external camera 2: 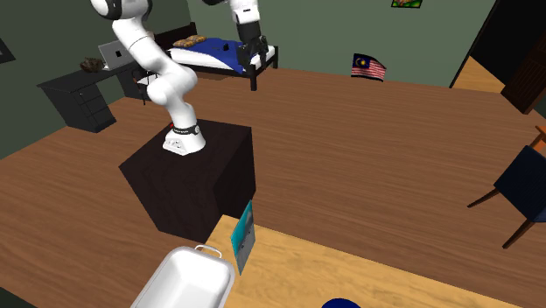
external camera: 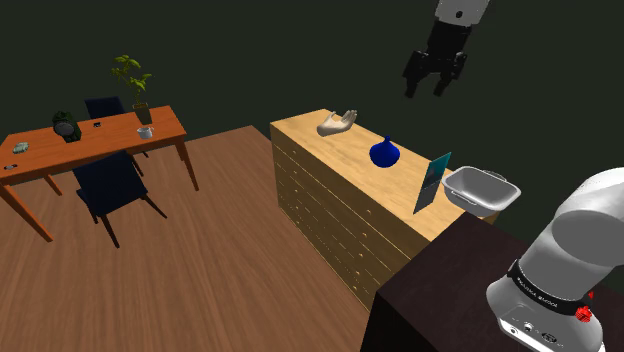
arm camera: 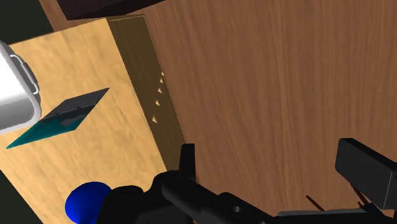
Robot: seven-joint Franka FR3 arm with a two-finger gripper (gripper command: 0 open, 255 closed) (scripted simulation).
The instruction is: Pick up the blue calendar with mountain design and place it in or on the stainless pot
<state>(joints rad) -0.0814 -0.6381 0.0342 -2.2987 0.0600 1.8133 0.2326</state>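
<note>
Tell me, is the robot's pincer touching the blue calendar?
Apart. The shoulder view shows the pincer hanging open high in the air, with a wide gap down to the calendar, which stands on the dresser top.

The light was soft and even, dim in the shoulder view, where the walls [external camera: 250, 60] sank near black. The worktop [external camera: 345, 160] was brighter on top than on its front, and everything was sharp from edge to edge.
</note>
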